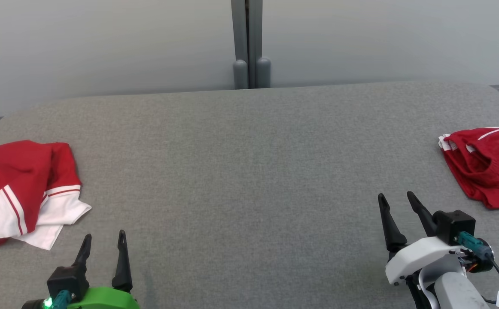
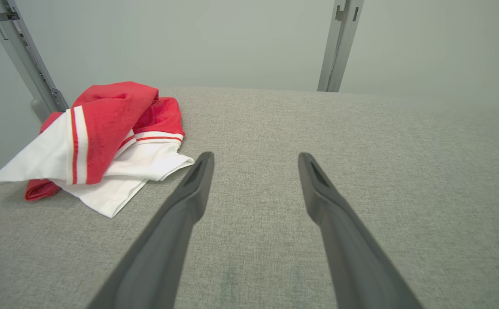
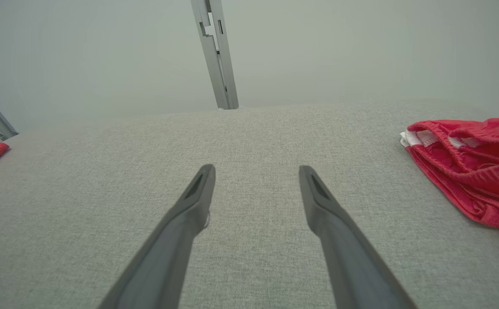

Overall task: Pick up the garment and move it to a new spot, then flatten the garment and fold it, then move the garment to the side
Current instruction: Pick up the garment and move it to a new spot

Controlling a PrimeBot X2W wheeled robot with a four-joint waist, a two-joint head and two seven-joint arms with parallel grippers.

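A crumpled red and white garment lies at the left edge of the grey table; in the left wrist view this garment sits left of my fingers. A second red garment is bunched at the right edge, also seen as the red garment in the right wrist view. My left gripper stands open near the front left, just right of the red and white garment and apart from it. My right gripper is open near the front right, left of the red garment, holding nothing.
A pale wall with a grey vertical post runs behind the table. The table's rounded back corners and side edges lie close to both garments. Bare grey cloth spreads across the table's middle.
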